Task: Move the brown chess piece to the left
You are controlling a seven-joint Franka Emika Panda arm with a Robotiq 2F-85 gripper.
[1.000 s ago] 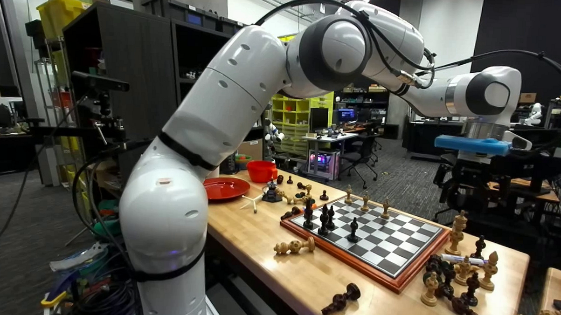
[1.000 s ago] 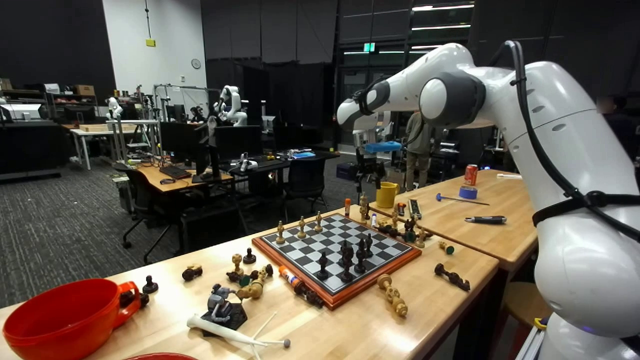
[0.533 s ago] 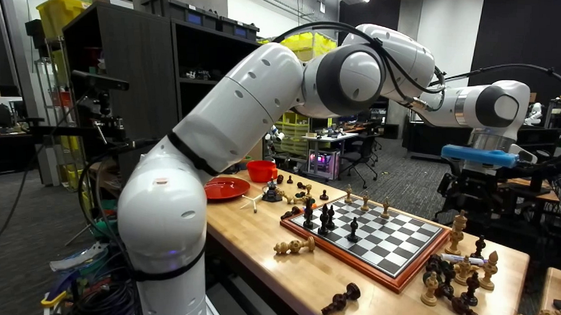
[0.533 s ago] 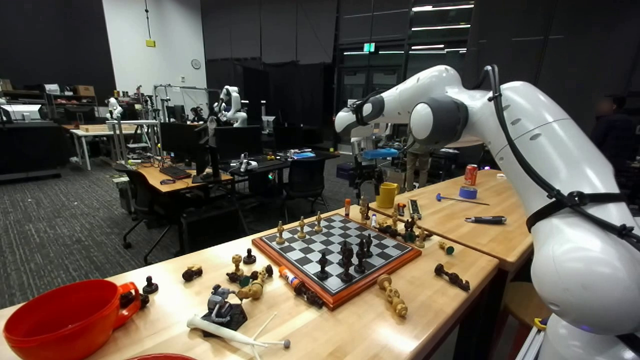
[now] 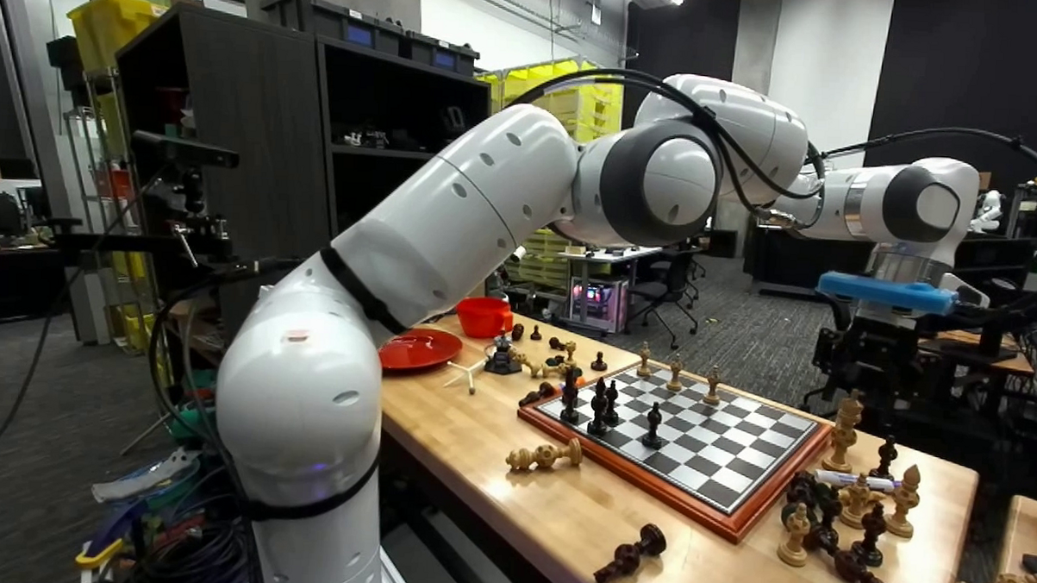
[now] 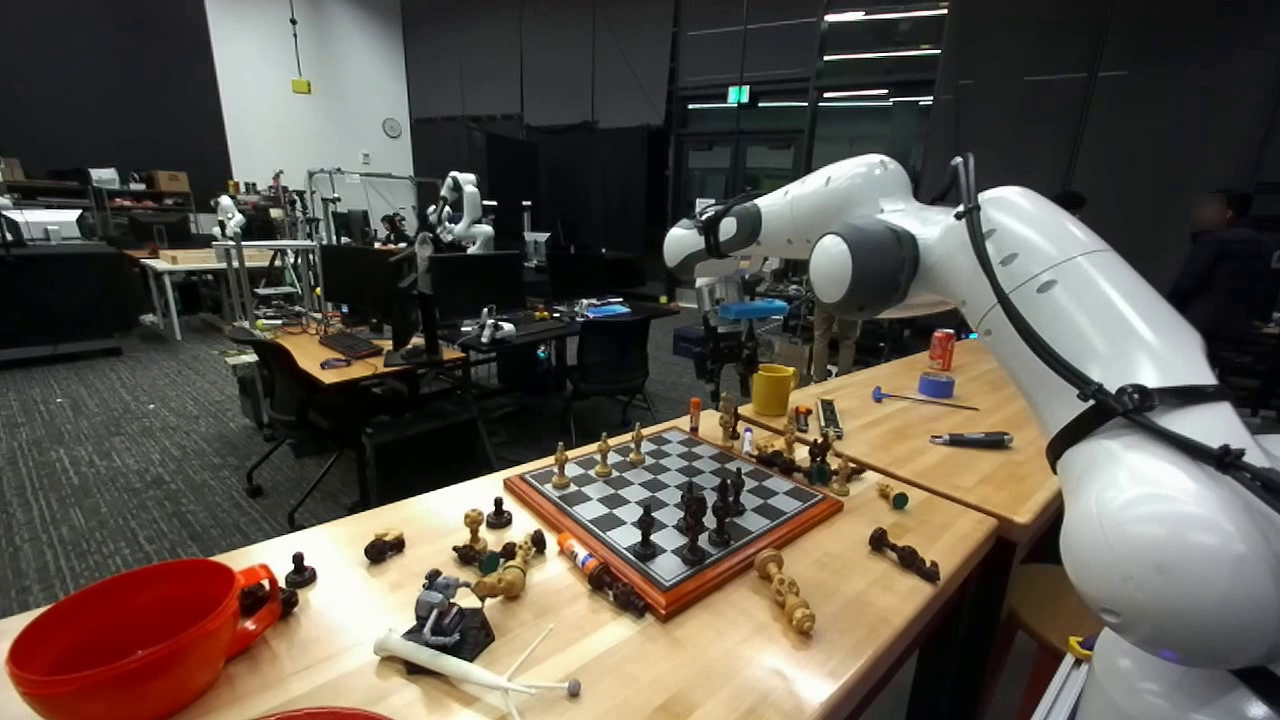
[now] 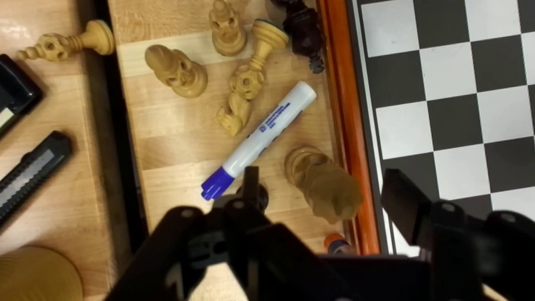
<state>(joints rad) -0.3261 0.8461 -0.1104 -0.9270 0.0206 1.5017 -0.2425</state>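
Note:
A tall light-brown chess piece (image 7: 330,192) stands upright on the table beside the chessboard's wooden border. It also shows in both exterior views (image 5: 845,432) (image 6: 727,418). My gripper (image 7: 322,184) is open above it, with one fingertip on each side of the piece in the wrist view and nothing held. The gripper also shows in an exterior view (image 6: 727,375), above the board's far corner. A small dark piece (image 7: 263,197) is partly hidden behind a finger. Several dark brown pieces (image 5: 599,408) stand on the chessboard (image 5: 737,459).
A white marker (image 7: 271,125) with a purple cap and several light and dark pieces lie close by. A glue stick (image 7: 336,243) stands near the board edge. A yellow mug (image 6: 772,390) is on the neighbouring table. A dark piece (image 5: 632,554) lies near the table's front.
The arm has come down, lowering my open gripper towards the tall light-brown piece. The movement is smaller in the last half second. The chess pieces have not moved.

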